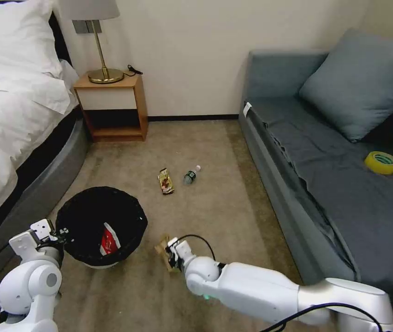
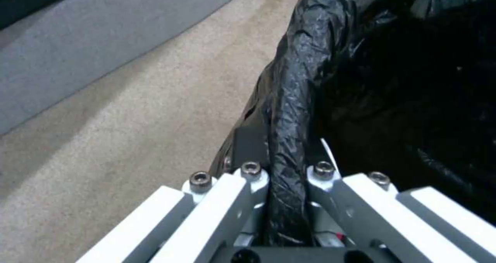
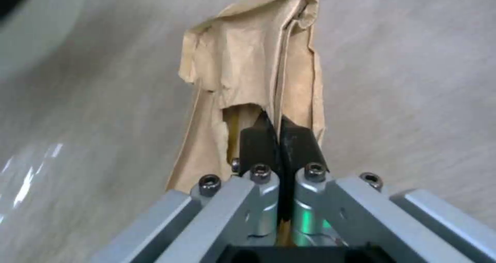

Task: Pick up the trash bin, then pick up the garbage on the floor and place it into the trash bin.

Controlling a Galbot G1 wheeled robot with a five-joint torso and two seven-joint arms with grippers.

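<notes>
The floor is a beige-brown carpet [image 1: 215, 203] in a bedroom, bounded by a bed with white bedding [image 1: 7, 106] on the robot's left, a wooden nightstand [image 1: 111, 108] with a brass lamp [image 1: 99, 46] against the far wall, and a grey sofa [image 1: 335, 184] on the right. A grey cushion [image 1: 367, 78] leans at the sofa's back, and a yellow tape roll [image 1: 382, 162] lies on its seat.

The trash bin [image 1: 86, 216] sits near the bed's edge, its black bag folded over the rim. The left gripper [image 1: 60, 233] has its jaws clamped on that rim — the left wrist view shows the bagged edge [image 2: 289, 112] pinched between the two fingers. Inside the bin lies a red-white wrapper [image 1: 109, 242].

Just beside the bin, the right gripper [image 1: 171, 253] is closed on the crumpled brown paper [image 3: 253, 77]; the right wrist view shows the black pads [image 3: 258, 143] pressed together with a fold of paper between them. In the head view the paper [image 1: 162, 246] is mostly covered by the gripper, and whether it touches the carpet cannot be told.

Farther out on the open carpet lie the brown-yellow snack wrapper [image 1: 165, 180] and, just beside it, the small green bottle [image 1: 191, 175] on its side, white cap pointing away from the robot.

The bin's white body shows only as a sliver under the bag, and the bag's interior is too dark to make out — beyond the red-white wrapper.
</notes>
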